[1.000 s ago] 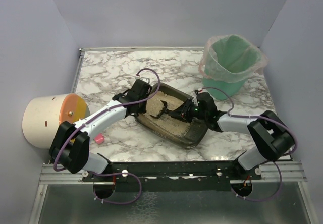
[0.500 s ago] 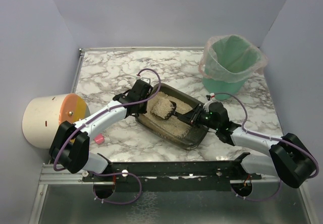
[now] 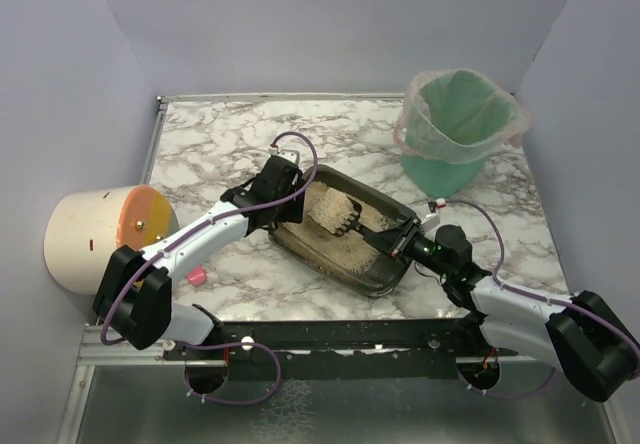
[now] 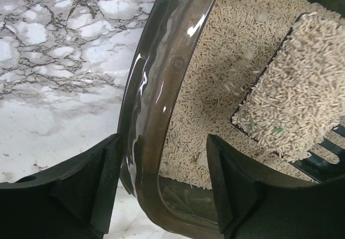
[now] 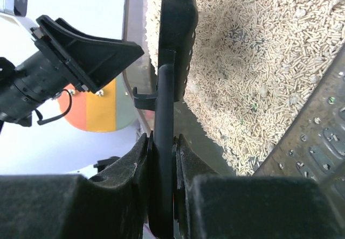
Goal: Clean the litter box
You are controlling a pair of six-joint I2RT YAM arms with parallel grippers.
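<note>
Right gripper (image 5: 161,145) is pinching the black slotted plastic scoop (image 5: 175,29) edge-on; the left wrist and top external views are showing it heaped with pellets above the shallow dark grey-brown litter box (image 3: 388,272), mid-table. Left gripper (image 4: 161,161) is straddling its rim, open.

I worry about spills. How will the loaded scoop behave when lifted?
The pellets heaped on the scoop look loose, so tilting would likely shed some. The scoop seems stiff: its thin handle runs straight from the right gripper. The left gripper straddles the litter box rim, which may stop the box sliding.
</note>
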